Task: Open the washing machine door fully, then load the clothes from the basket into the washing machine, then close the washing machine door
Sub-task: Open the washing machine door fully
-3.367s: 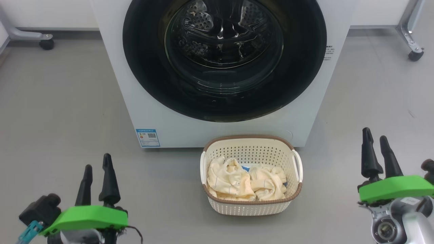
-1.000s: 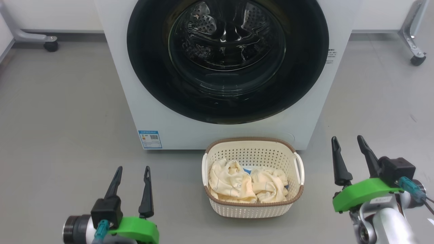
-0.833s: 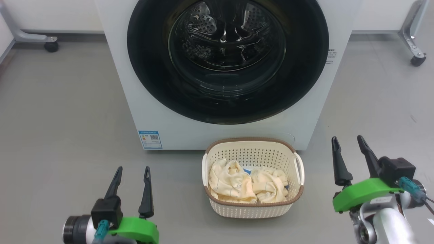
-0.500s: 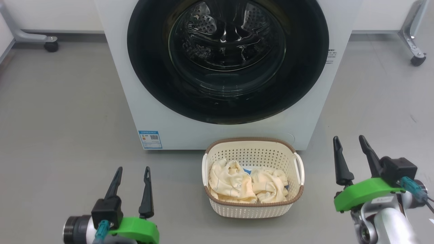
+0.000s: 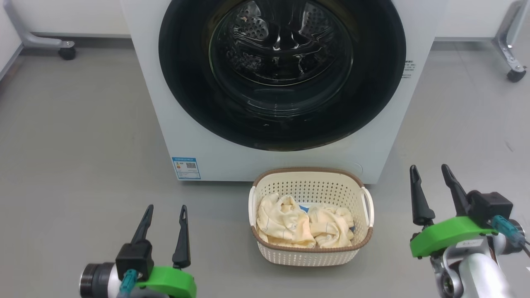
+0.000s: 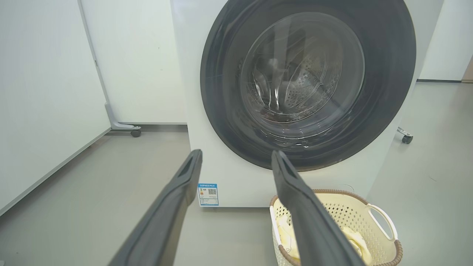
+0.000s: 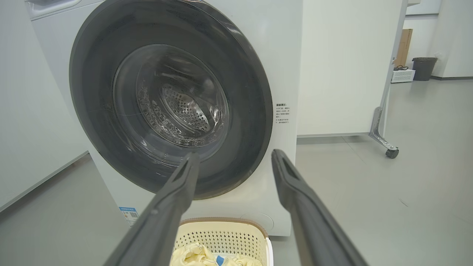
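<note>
The white washing machine (image 5: pixel 215 136) (image 6: pixel 236 184) (image 7: pixel 284 74) stands straight ahead. Its round door (image 5: pixel 381 82) (image 6: pixel 391 74) (image 7: pixel 96 92), black rim around clear glass, sits flush against the front. On the floor before it is the cream basket (image 5: pixel 310 256) (image 6: pixel 377 218) (image 7: pixel 221 236) holding pale yellow clothes (image 5: pixel 290 225) (image 6: pixel 354 240) (image 7: pixel 192 256) and a bit of blue cloth (image 5: pixel 304 208). My left gripper (image 5: pixel 166 211) (image 6: pixel 236 157) hovers open, left of the basket. My right gripper (image 5: pixel 428 171) (image 7: pixel 234 159) hovers open, right of the basket. Both are empty.
Grey floor lies open on both sides of the machine. Wheeled metal legs (image 5: pixel 62 45) (image 5: pixel 513 66) stand at the back left and back right. White panels (image 6: pixel 44 92) line the left; a dark bin (image 7: pixel 423 68) stands far off at the right.
The whole head picture has shifted slightly right, so the camera has moved. Both grippers stay open and empty. The door and basket are as before.
</note>
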Motion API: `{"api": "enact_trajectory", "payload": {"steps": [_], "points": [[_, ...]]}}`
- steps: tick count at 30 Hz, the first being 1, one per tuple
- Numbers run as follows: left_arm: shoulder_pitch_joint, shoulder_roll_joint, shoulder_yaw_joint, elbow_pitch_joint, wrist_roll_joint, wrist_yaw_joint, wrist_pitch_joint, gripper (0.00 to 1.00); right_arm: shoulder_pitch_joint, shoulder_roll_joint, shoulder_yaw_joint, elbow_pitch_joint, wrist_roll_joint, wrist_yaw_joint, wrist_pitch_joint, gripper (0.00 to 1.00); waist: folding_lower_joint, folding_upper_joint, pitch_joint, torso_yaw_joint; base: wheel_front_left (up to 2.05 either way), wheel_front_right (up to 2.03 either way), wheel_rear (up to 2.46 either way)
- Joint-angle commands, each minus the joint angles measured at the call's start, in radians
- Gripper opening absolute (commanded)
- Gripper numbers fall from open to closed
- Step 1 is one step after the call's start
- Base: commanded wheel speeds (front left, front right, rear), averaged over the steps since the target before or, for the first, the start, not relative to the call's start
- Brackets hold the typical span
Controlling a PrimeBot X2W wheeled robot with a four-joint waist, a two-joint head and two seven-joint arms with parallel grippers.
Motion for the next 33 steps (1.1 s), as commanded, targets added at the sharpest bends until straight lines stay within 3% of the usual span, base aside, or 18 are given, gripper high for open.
{"api": "enact_trajectory", "payload": {"steps": [1, 33], "points": [[-0.056, 0.013, 0.030, -0.032, 0.013, 0.001, -0.014, 1.00, -0.058, -0.021, 0.018, -0.034, -0.008, -0.003, -0.014, 1.00, 0.0000, 0.0000, 0.000, 0.000, 0.89, 0.89, -1.78], [-0.044, 0.013, 0.040, -0.061, 0.004, 0.021, -0.014, 1.00, -0.058, -0.021, 0.031, -0.027, -0.009, -0.003, -0.014, 1.00, 0.0000, 0.0000, -0.013, 0.003, 1.16, 1.16, -2.33]]}}
